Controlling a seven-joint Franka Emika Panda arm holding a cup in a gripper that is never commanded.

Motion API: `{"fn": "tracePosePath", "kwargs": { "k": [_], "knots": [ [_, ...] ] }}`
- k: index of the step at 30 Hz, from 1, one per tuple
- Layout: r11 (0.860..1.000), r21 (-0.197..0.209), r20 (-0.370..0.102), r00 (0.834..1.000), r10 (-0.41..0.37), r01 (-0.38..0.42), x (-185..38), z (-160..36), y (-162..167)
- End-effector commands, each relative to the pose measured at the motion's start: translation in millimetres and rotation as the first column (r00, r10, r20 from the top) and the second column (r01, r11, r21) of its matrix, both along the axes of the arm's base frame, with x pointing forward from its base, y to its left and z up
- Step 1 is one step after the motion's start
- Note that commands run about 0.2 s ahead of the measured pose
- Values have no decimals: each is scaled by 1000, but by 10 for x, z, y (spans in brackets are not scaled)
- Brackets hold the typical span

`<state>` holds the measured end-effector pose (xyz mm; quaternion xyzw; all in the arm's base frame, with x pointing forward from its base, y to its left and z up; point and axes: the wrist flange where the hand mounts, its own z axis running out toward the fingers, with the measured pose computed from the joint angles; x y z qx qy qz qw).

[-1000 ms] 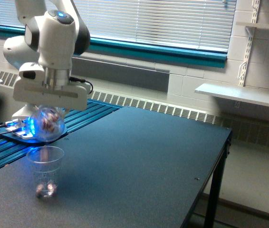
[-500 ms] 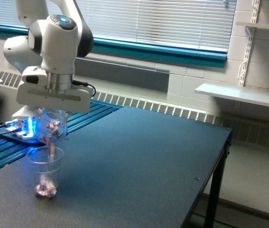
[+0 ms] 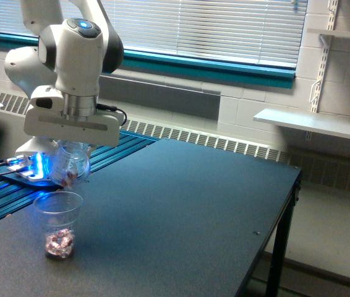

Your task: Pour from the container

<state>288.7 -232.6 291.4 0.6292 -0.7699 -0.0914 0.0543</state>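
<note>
A Panda arm's gripper (image 3: 70, 143) grips the container (image 3: 68, 166), a small clear rounded vessel, tipped over directly above a ribbed cup (image 3: 58, 224) standing near the front corner of the dark table (image 3: 181, 204) at the exterior view's left. The container hangs just clear of the cup's rim, glowing blue from a lit device (image 3: 29, 167) behind it; only a few reddish-pink bits show inside it, while a small heap of pink and white pieces lies at the cup's narrow base. By that showing, the pour looks nearly finished. The container appears to be thin, light plastic, likely slick and easy to crush, so a moderate hold across its rounded body, as here, seems the sensible grasp. The cup below looks equally light and could tip if bumped.
</note>
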Motion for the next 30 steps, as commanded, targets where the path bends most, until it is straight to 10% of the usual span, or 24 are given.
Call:
{"fn": "tracePosePath", "kwargs": {
  "k": [1,30],
  "knots": [
    [1000,-1,-16,1000,19,-19,35,-9,47],
    [996,-87,-16,1000,8,-9,-15,1,-2]
  ]
}}
